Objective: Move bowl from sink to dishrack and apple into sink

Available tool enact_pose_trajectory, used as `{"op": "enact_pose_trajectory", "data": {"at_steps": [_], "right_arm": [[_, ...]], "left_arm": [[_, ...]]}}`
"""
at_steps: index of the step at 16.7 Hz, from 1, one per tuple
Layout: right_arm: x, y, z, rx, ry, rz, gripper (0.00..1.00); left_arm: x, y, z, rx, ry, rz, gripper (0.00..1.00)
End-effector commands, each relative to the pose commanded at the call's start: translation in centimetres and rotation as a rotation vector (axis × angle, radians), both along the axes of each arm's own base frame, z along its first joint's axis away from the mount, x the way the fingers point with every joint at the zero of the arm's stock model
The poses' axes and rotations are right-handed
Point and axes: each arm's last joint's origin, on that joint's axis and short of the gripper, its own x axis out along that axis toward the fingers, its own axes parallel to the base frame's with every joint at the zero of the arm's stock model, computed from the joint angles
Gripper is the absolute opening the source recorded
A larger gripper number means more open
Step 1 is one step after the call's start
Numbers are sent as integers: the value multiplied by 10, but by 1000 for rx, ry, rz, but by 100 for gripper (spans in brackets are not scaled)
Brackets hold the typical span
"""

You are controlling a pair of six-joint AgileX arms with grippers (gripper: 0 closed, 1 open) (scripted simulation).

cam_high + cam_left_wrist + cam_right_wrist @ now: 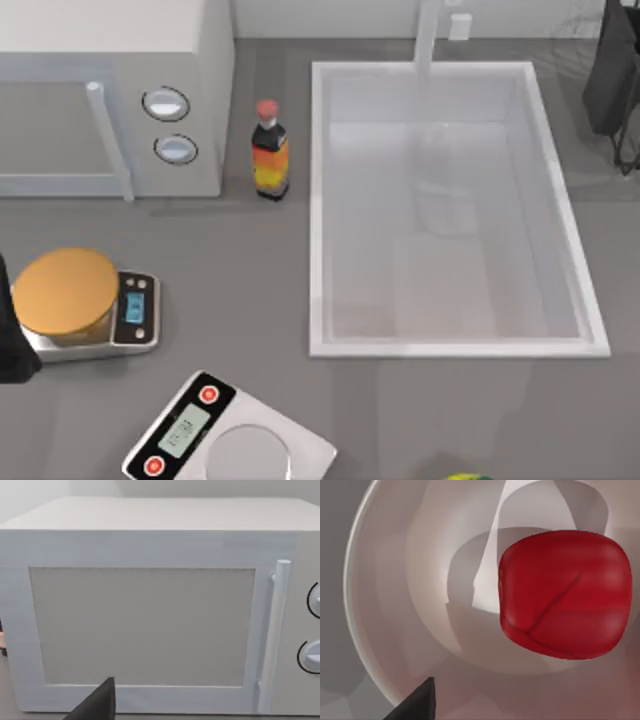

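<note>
**Ana:** Two arms are at this table (pixel 250 300). Where do they stand?

**Robot:** My left arm (pixel 12 340) is at the left edge of the table, just beside the scale (pixel 135 310) that carries a flat orange disc (pixel 65 290). My right arm (pixel 612 70) is out of sight in the top view.

**Ana:** What does the left end effector (pixel 97 705) face?

**Robot:** It faces the front of the white microwave (pixel 145 625), with its door handle (pixel 277 630) upright and two knobs (pixel 312 655) at the side. I see one dark tip of this end effector, so I cannot tell if it is spread or pressed together.

**Ana:** And the right end effector (pixel 417 705)?

**Robot:** It looks down on the apple (pixel 565 595), which is red and lies inside a pale round dish (pixel 385 605). Here also one dark tip shows, apart from the apple, and I cannot tell its state. It pinches nothing that I can see.

**Ana:** Where is the sink?

**Robot:** It is in the right half of the table, white and deep, with the faucet (pixel 428 40) at its far side. Near its left rim stands a small bottle (pixel 270 150) with a red cap, between sink and microwave. A second scale (pixel 230 440) lies at the near edge, and something yellow-green (pixel 465 476) peeks in there too.
</note>
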Motion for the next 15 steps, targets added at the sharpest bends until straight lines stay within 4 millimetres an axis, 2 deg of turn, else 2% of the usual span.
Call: {"op": "enact_pose_trajectory", "data": {"at_steps": [3, 5, 12, 15], "right_arm": [[1, 1, -3, -1, -4, 3, 100], [3, 0, -15, -2, -5, 3, 100], [5, -1, -82, -2, -5, 1, 100], [1, 0, -103, -1, -2, 0, 100]], "left_arm": [[0, 0, 0, 0, 0, 0, 100], [0, 0, 0, 0, 0, 0, 100], [0, 0, 0, 0, 0, 0, 100], [0, 0, 0, 0, 0, 0, 100]]}}
